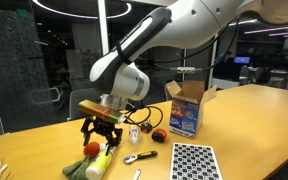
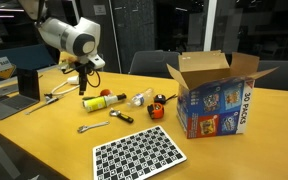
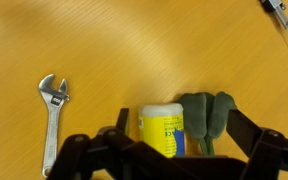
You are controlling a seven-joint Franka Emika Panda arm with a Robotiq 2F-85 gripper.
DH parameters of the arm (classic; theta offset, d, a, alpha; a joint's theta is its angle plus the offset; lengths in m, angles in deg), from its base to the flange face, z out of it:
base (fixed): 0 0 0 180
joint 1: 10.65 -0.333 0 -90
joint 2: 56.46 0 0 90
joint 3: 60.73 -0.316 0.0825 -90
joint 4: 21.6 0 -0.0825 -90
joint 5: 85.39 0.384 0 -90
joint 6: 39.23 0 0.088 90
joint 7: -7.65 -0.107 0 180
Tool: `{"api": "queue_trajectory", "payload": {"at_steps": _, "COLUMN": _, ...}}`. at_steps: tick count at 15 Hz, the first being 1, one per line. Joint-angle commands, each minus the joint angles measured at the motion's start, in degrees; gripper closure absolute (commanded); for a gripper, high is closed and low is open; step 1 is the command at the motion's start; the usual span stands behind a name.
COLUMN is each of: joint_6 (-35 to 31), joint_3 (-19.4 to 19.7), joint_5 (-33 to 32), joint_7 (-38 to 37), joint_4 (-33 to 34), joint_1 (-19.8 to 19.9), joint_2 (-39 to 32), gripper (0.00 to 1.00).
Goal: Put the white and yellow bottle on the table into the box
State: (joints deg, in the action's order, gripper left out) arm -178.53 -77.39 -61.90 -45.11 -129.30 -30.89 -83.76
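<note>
Yellow-green white-ended bottle [image 3: 162, 128] lying flat on wood table [image 3: 134, 50], below the spread fingers [image 3: 88, 156], cardboard box [image 2: 216, 95] upright, well apart

one box [image 2: 220, 98], one checkered board [image 2: 139, 156]

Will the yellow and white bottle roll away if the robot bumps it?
Probably: the bottle lies on its side on the smooth table, and it's round, so a nudge may roll it. It looks plastic, so likely light and hard to break.
</note>
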Motion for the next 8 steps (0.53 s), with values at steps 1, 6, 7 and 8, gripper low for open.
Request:
{"api": "queue_trajectory", "payload": {"at_steps": 1, "joint_6": 1.3, "joint_3": 3.1, "joint_5": -4.2, "joint_7": -4.6, "joint_4": 8.0, "joint_1": -4.3, "joint_2": -6.5, "gripper": 0.00}}
{"api": "queue_trajectory", "payload": {"at_steps": 6, "joint_6": 3.3, "joint_3": 6.7, "joint_5": -11.4, "joint_7": -6.9, "joint_4": 15.1, "joint_1": -7.5, "joint_2": -12.7, "gripper": 0.00}}
{"api": "queue_trajectory", "payload": {"at_steps": 7, "joint_6": 3.5, "joint_3": 7.2, "joint_5": -12.4, "joint_7": -6.7, "joint_4": 16.2, "joint_1": -7.7, "joint_2": -13.6, "gripper": 0.00}}
{"api": "queue_trajectory", "payload": {"at_steps": 8, "joint_6": 3.6, "joint_3": 7.7, "joint_5": -13.3, "joint_7": -6.2, "joint_4": 17.3, "joint_1": -7.7, "joint_2": -14.5, "gripper": 0.00}}
